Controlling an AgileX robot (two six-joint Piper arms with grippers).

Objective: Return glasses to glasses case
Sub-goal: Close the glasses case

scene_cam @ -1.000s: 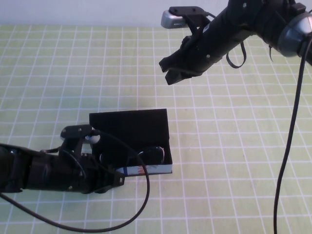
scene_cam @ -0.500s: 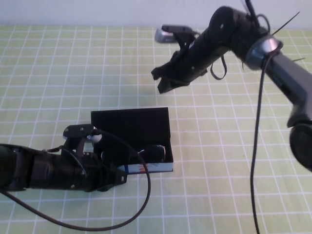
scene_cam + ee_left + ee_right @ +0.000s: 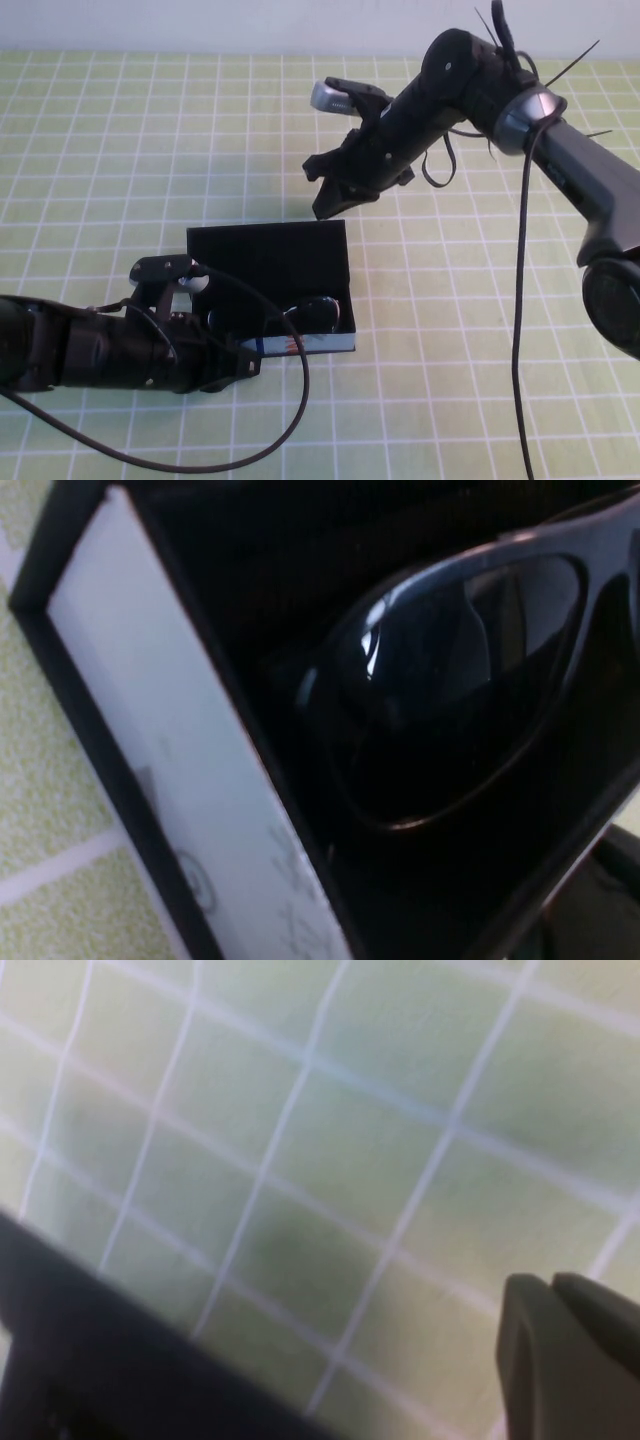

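Observation:
The glasses case (image 3: 268, 256) lies open on the green checked cloth, its flat black lid tilted back. The black glasses (image 3: 318, 313) lie inside it along its whole length. In the left wrist view one dark lens (image 3: 460, 680) fills the frame beside the case's pale printed side (image 3: 170, 750). My left gripper (image 3: 235, 365) is low at the case's front left corner, against its printed front. My right gripper (image 3: 322, 205) hangs empty just above the lid's far edge, fingers (image 3: 570, 1360) together. The lid's dark edge (image 3: 100, 1350) shows in the right wrist view.
The green cloth with a white grid (image 3: 480, 330) covers the table. The left arm's black cable (image 3: 300, 400) loops in front of the case. The right arm's cable (image 3: 520, 330) hangs down on the right side.
My right gripper has come down and to the left, from high over the table to just above the lid's far edge. The left arm, case and glasses have not moved.

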